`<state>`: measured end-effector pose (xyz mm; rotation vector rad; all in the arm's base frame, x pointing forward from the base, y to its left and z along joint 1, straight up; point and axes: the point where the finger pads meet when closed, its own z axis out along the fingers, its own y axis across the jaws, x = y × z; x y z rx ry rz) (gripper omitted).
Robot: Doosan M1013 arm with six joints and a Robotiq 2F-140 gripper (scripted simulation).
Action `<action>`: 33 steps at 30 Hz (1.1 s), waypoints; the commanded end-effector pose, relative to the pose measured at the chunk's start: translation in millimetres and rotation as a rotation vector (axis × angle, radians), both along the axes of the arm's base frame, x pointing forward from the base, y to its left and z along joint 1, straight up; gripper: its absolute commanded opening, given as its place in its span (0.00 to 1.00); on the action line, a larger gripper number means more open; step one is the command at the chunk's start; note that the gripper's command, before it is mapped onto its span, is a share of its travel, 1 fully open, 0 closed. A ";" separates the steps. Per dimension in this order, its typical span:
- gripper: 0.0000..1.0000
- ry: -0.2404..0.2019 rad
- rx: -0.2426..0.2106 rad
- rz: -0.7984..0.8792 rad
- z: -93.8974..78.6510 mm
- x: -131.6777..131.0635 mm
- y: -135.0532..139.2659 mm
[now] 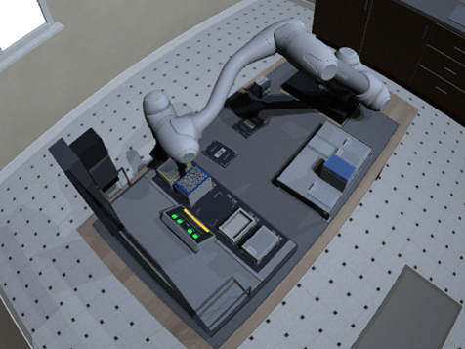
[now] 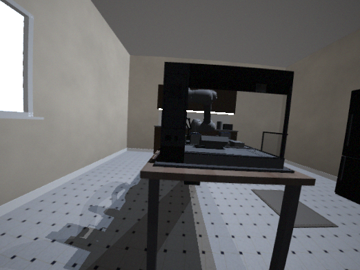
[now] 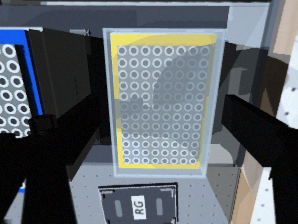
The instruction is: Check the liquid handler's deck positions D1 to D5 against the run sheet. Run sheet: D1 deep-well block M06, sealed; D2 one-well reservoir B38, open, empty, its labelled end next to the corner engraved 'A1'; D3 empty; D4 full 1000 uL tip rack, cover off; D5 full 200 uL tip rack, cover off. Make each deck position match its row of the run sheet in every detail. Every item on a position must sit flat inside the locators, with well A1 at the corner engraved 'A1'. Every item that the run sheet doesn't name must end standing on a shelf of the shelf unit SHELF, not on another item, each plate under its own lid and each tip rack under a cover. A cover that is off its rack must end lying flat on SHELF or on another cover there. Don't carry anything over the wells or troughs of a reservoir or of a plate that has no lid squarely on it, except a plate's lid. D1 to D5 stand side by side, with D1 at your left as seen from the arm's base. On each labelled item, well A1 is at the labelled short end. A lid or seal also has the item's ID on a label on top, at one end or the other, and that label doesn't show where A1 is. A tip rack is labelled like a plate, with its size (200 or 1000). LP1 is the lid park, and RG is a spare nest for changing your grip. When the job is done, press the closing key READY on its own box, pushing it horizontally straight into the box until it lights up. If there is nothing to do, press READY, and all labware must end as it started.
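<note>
In the wrist view a yellow tip rack under a clear cover lies straight below me, full of tips. My gripper is open and empty, with one dark finger on each long side of the rack and a gap between each finger and the rack. A blue tip rack with no cover stands on the position to its left. In the top view my wrist hides most of the yellow rack, and the blue rack stands beside it. Further along the deck come a bare position, an open reservoir and a covered plate.
The RG nest lies just in front of the yellow rack. A panel with green lights and the handler's dark frame stand behind the deck row. The shelf unit across the table holds a blue rack and pale lids.
</note>
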<state>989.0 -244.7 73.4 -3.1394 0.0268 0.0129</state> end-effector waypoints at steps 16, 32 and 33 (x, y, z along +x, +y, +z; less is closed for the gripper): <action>0.10 -0.003 -0.001 -0.004 0.5 1.0 0.6; 0.10 -0.003 -0.001 -0.004 0.5 1.0 0.6; 0.10 -0.003 -0.001 -0.004 0.5 1.0 0.6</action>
